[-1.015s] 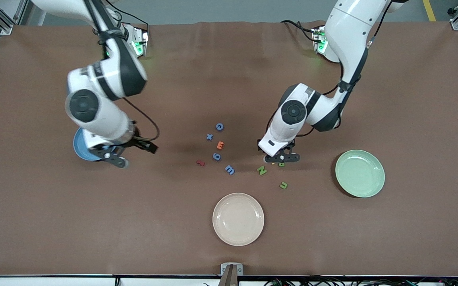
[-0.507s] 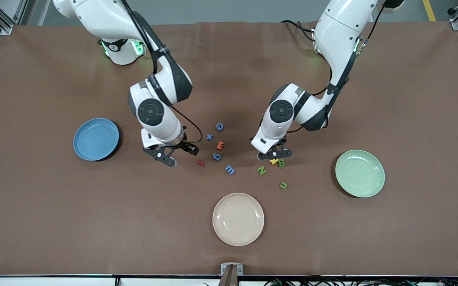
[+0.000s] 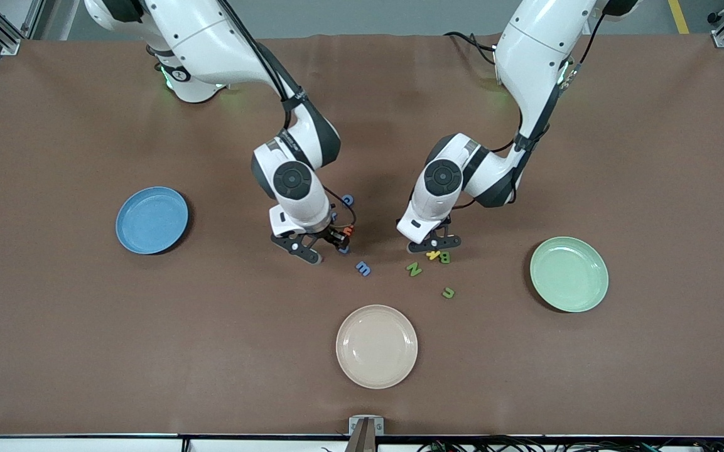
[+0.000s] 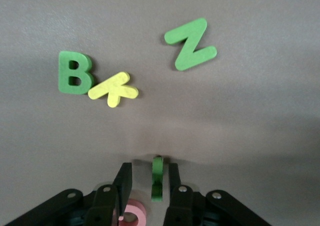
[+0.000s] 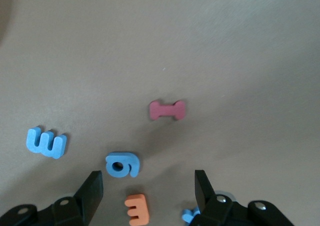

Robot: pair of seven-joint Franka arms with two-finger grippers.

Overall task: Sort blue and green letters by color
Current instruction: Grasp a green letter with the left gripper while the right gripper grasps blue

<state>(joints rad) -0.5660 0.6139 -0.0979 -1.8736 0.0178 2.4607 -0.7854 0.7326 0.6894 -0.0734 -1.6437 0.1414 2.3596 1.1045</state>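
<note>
In the left wrist view my left gripper [image 4: 148, 173] is open, low on the table, its jaws either side of the green i [image 4: 157, 178], which stands on edge close to one finger. Green B [image 4: 74, 73] and green N [image 4: 191, 50] lie on the table close by. In the front view, left gripper [image 3: 434, 243], B [image 3: 444, 257], N [image 3: 414, 269] and green u [image 3: 448, 292]. My right gripper [image 5: 147, 186] is open wide over the blue letters: g [image 5: 122, 165], m [image 5: 46, 143], and x [image 5: 190, 216] partly hidden by a finger. Blue c [image 3: 348, 200] and m [image 3: 363, 269] show from the front, beside the right gripper [image 3: 327, 248].
A yellow letter [image 4: 114, 89] touches the B. A pink letter [image 4: 132, 216] lies under my left gripper. An orange E [image 5: 137, 209] lies between the right jaws; a dark red letter [image 5: 167, 110] lies near. Blue plate [image 3: 152, 220], green plate [image 3: 569, 274], beige plate [image 3: 377, 346].
My right arm has swung from over the blue plate to over the blue letters in the middle. My left gripper has shifted a little toward the right arm's end, off the B.
</note>
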